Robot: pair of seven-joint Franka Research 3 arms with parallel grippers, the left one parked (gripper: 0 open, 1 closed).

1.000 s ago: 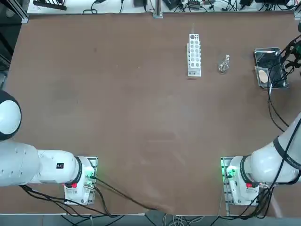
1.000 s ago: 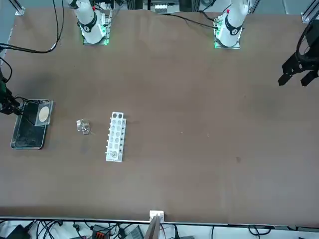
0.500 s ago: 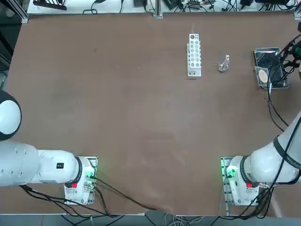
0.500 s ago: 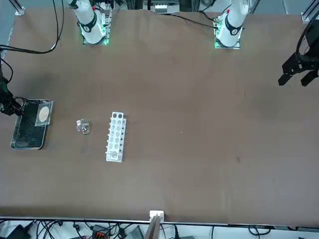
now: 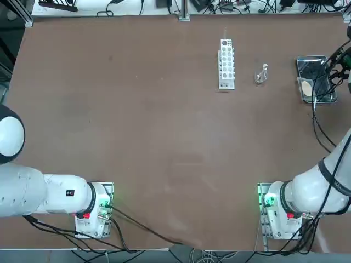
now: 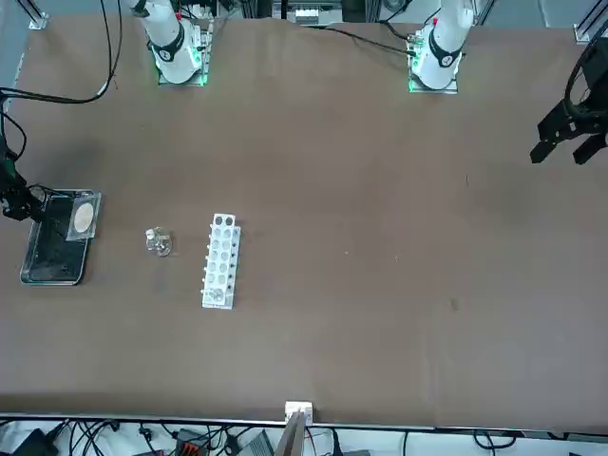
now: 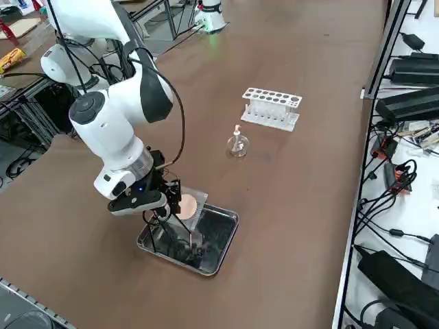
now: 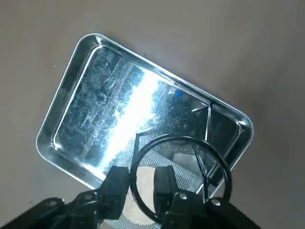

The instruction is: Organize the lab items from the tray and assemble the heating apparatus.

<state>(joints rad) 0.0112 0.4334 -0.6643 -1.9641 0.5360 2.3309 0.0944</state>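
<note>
One black wire stand (image 8: 183,174) stands in the metal tray (image 8: 71,95) at the table's far right. The right gripper (image 8: 142,188) is open at its ring. A tan disc (image 7: 186,206) lies in the tray, and a small glass burner (image 7: 237,143) stands to the left, beside the white rack (image 7: 271,107).

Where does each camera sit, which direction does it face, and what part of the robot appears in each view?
Top view: overhead, looking down; both arm bases at its bottom edge.
Front view: across the table, facing the robot; bases at its top edge.
Right side view: raised at the robot's right, looking diagonally; right arm over the tray.
Right wrist view: on the wrist, looking at the right claw open at the black wire stand.
Shared: tray and white rack in top, front and side views.
</note>
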